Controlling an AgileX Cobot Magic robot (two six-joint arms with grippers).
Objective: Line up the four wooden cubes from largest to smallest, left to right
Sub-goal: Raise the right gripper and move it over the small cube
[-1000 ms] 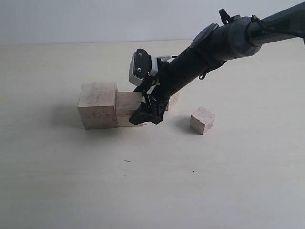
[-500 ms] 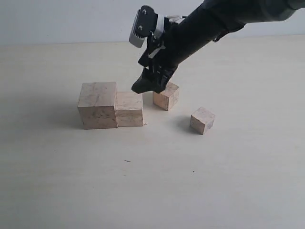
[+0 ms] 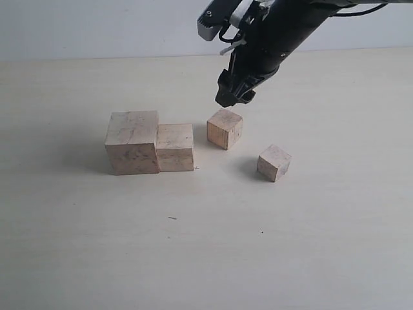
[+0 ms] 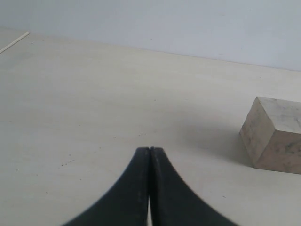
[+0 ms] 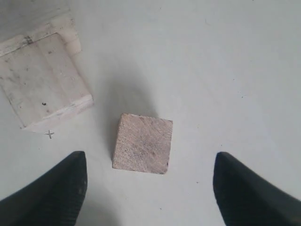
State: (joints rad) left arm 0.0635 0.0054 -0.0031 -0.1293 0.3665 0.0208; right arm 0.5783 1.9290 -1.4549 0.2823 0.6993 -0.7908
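Four wooden cubes rest on the table. The largest cube [image 3: 132, 141] stands at the left with the second cube [image 3: 175, 147] touching its right side. Apart from them, further right and a little back, sits the third cube [image 3: 224, 128] [image 5: 142, 143]. The smallest cube [image 3: 273, 162] lies turned, to the right. My right gripper [image 3: 232, 97] [image 5: 149, 154] hangs open just above the third cube, holding nothing, its fingers wider apart than the cube. The second cube [image 5: 44, 87] shows beside it. My left gripper [image 4: 149, 149] is shut and empty above bare table, with the largest cube [image 4: 275, 134] off to one side.
The pale table [image 3: 206, 245] stretches round the cubes on all sides. A plain light wall [image 3: 97, 26] runs behind the far edge. The left arm is out of the exterior view.
My right gripper has risen from beside the second cube and swung right and back, now over the third cube. The cubes have not moved.
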